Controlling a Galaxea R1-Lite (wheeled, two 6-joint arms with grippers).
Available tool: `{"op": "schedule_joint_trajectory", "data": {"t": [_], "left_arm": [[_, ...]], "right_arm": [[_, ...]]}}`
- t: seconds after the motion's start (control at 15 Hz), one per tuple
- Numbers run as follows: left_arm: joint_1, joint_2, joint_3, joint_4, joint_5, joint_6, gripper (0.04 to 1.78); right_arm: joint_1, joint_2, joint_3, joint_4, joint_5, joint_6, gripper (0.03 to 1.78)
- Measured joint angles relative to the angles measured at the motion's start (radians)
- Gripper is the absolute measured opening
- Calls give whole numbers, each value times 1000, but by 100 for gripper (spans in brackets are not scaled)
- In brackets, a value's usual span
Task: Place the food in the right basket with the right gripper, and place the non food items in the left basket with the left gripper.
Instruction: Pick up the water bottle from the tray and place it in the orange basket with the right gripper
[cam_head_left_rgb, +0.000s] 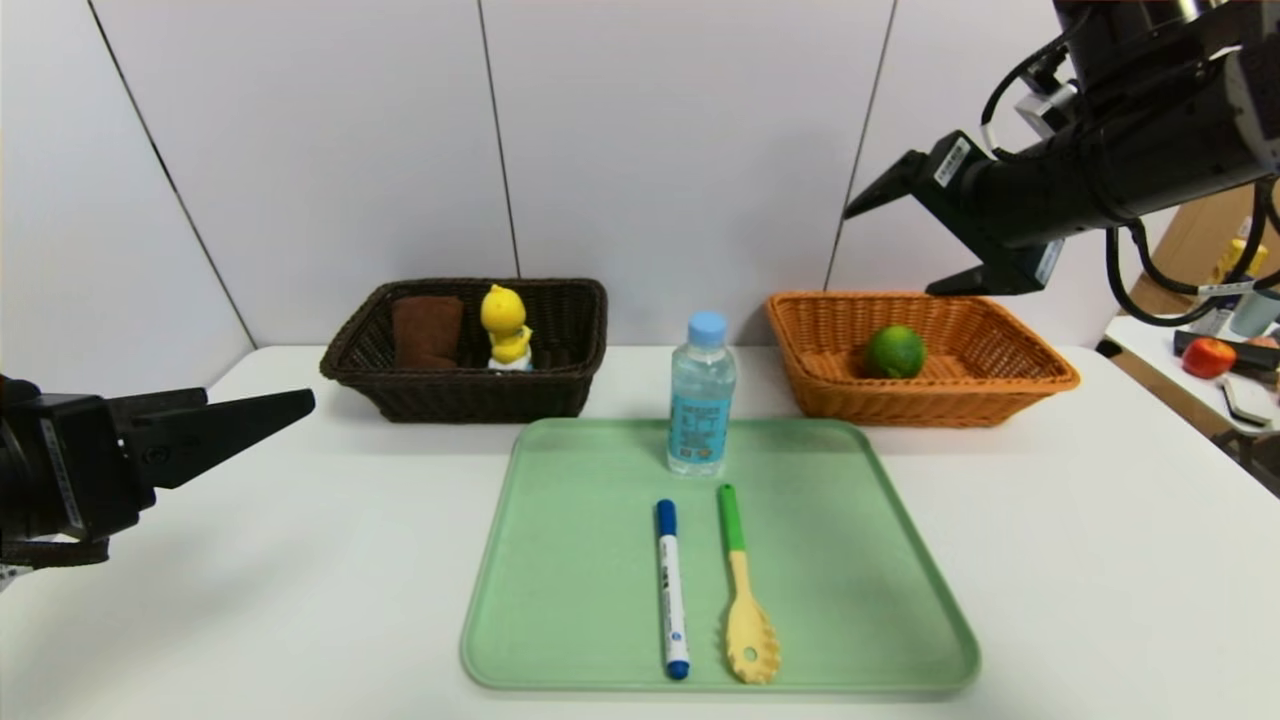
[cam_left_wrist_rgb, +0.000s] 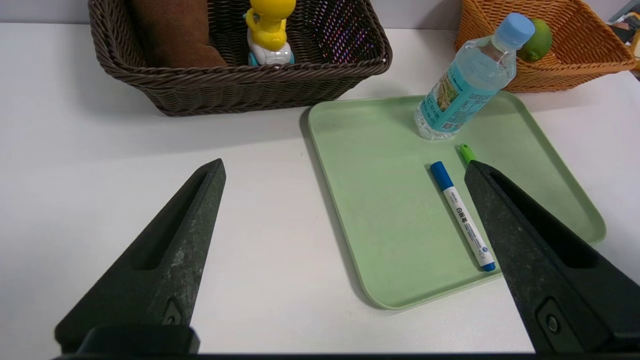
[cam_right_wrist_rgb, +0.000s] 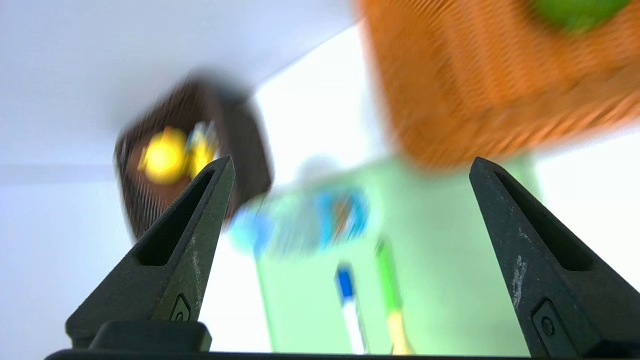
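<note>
Nearest the camera, at lower centre of the head view, a green tray on the white desk carries a blue-capped marker, a yellow pasta spoon with a green handle, and an upright water bottle whose teal label is too small to read. Upper left, the dark basket holds a yellow duck toy and a brown cloth. Upper right, the orange basket holds a lime. At left edge the left pincer hangs released and empty; top right, the right pincer is likewise released above the orange basket.
</note>
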Motion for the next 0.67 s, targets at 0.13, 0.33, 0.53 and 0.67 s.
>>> {"op": "schedule_joint_trajectory", "data": {"t": [0.13, 0.33, 0.53, 0.67], "left_arm": [[0, -7, 10, 0, 1, 0, 169], [0, -19, 26, -1, 2, -1, 169], [0, -32, 42, -1, 1, -1, 169], [0, -41, 51, 0, 3, -1, 169]], "right_arm": [[163, -85, 99, 14, -97, -20, 165], [314, -171, 304, -39, -265, -53, 167], [401, -230, 482, -142, -320, -92, 168], [454, -245, 560, -197, -326, -97, 169]]}}
